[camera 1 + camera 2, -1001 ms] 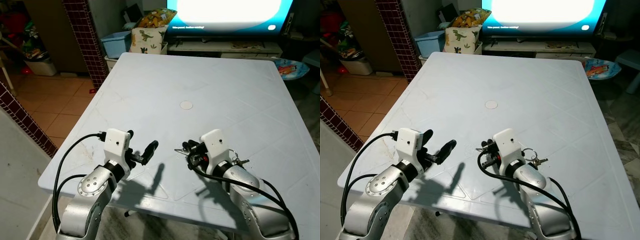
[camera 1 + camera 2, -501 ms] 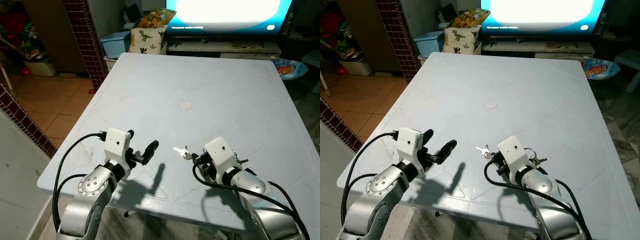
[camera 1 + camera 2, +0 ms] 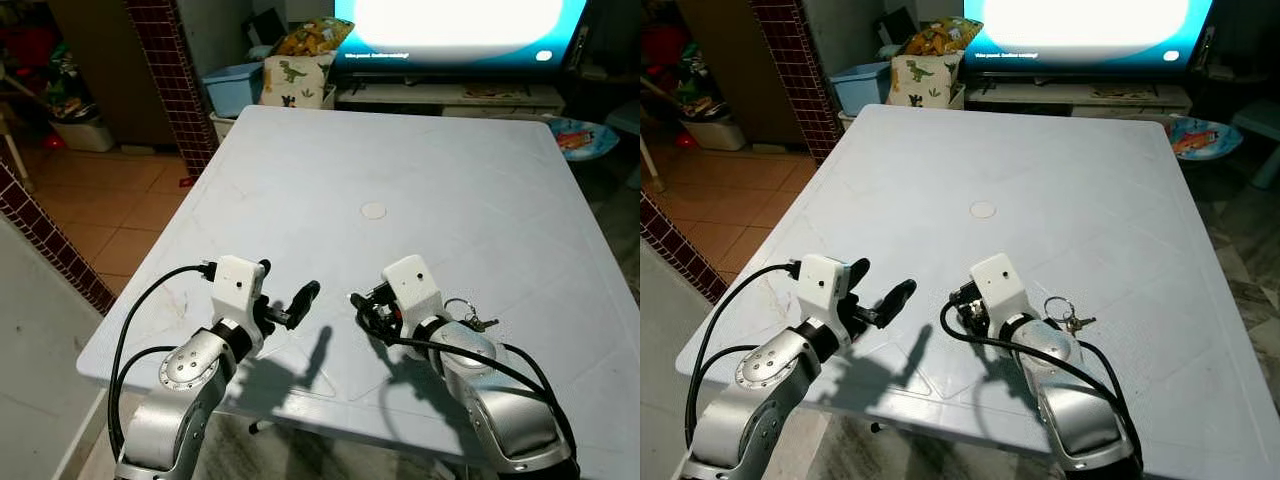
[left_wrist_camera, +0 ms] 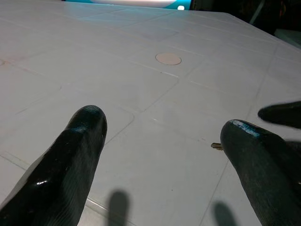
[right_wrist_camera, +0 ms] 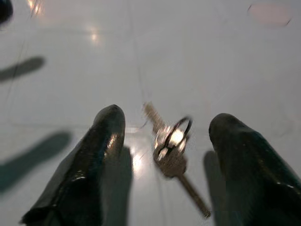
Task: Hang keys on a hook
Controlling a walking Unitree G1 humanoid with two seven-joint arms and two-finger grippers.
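A small silver key on a ring lies flat on the white table, between the spread black fingers of my right gripper. That gripper is open and low over the table near its front edge. A second key ring with keys lies on the table just right of my right forearm. My left gripper hovers open and holds nothing, a short way left of the right one. In the left wrist view its fingers frame bare table, with a bit of key showing.
A round cap marks the table's middle. Behind the table stand a lit TV, a blue bin and a dinosaur-print box. A brick pillar and tiled floor lie to the left. A colourful plate sits at the far right.
My right gripper drew back, leaving the silver key on the table, then came forward and left so its fingers straddle the key. The left arm has stayed put.
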